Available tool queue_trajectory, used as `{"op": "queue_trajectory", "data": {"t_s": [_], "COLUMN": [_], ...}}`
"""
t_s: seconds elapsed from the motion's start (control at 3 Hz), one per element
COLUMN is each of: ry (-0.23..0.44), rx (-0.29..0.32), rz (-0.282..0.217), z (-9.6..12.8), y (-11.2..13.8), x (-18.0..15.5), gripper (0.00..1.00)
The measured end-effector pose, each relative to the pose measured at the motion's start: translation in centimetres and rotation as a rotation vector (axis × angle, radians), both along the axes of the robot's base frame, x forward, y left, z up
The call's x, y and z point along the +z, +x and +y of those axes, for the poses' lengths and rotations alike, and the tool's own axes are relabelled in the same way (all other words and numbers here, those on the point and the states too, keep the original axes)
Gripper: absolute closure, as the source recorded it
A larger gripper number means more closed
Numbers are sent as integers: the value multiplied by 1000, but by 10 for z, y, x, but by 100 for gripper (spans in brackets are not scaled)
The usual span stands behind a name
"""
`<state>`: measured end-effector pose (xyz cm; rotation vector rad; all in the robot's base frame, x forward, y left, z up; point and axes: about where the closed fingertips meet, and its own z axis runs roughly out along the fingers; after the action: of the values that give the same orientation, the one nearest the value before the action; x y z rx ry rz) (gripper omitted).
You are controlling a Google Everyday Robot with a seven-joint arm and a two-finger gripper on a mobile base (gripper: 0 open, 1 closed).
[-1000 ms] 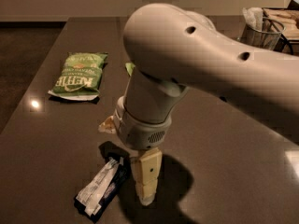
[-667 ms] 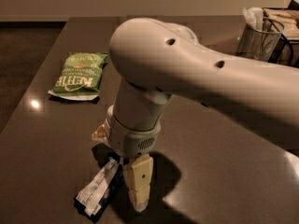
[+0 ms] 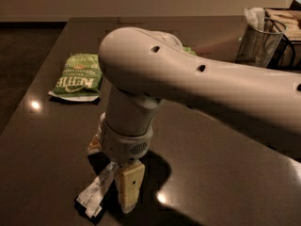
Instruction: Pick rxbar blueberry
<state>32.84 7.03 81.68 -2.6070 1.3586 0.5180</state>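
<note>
The rxbar blueberry, a slim dark bar with a crinkled white label strip, lies on the dark table near its front edge. My gripper points down at a slant over the bar's upper end. One tan finger stands just right of the bar, close to the tabletop. A second tan tip shows on the left behind the wrist. The gripper looks open, with the bar between the two fingers. My thick white arm crosses the view from the right and hides the table's middle.
A green Kettle chip bag lies at the back left. A bit of another green bag peeks out behind the arm. A clear cup with napkins stands at the back right. The table's left edge runs close by.
The gripper has moved left and lower, from beside the bar to over its upper end. The bar and the chip bag have not moved.
</note>
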Motion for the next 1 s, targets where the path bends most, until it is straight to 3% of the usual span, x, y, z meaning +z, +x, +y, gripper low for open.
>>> {"op": "queue_trajectory", "data": {"t_s": [0.67,1.0], "ry": [0,1], "rx": [0,0], "rz": [0,0], "z": [0,0], "y": [0,0], "x": [14,16], "gripper": [87,100]}}
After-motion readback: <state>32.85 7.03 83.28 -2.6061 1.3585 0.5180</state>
